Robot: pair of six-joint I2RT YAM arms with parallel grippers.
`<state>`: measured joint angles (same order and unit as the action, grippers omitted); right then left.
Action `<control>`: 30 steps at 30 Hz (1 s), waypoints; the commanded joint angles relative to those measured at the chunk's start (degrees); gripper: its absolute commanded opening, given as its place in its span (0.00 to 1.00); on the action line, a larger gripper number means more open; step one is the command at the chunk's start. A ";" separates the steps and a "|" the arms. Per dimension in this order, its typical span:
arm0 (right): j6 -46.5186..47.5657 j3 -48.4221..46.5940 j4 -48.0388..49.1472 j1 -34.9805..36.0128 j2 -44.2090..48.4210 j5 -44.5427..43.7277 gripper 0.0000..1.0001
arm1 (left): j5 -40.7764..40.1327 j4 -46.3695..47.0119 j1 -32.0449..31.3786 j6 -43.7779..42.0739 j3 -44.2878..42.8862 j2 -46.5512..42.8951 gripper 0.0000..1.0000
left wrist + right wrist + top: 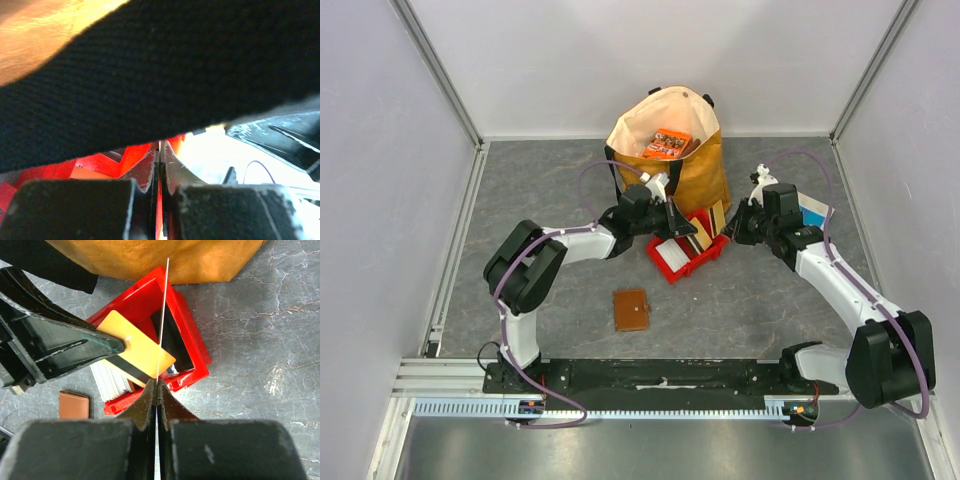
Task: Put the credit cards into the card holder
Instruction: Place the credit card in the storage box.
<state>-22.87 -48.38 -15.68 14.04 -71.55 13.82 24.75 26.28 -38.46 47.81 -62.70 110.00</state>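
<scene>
My left gripper (680, 229) hangs over the red bin (672, 270), shut on a yellow credit card (137, 352) with a black stripe. In the left wrist view its jaws (160, 156) are pressed together on that card's thin edge. My right gripper (157, 389) is at the bin's right side, shut on another credit card (162, 315) that shows edge-on as a thin white line. A stack of white cards (107, 381) stands in the bin. The brown card holder (631, 310) lies closed on the grey table, in front of the bin and apart from both grippers.
A tan cloth bag (670, 150) with black straps stands just behind the bin, with an orange packet (667, 143) inside. Its black strap (165, 75) fills most of the left wrist view. A blue-and-white box (814, 213) lies behind the right arm. White walls enclose the table.
</scene>
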 commanded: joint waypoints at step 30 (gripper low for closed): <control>1.25 -3.65 -3.92 -0.07 6.68 -3.80 0.00 | -10.87 -22.77 -14.19 -30.59 -10.17 -4.52 0.31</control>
<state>-22.44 -49.69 -19.31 14.02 -66.65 11.44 12.38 2.98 -51.79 20.38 -72.79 109.84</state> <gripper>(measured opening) 0.004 0.301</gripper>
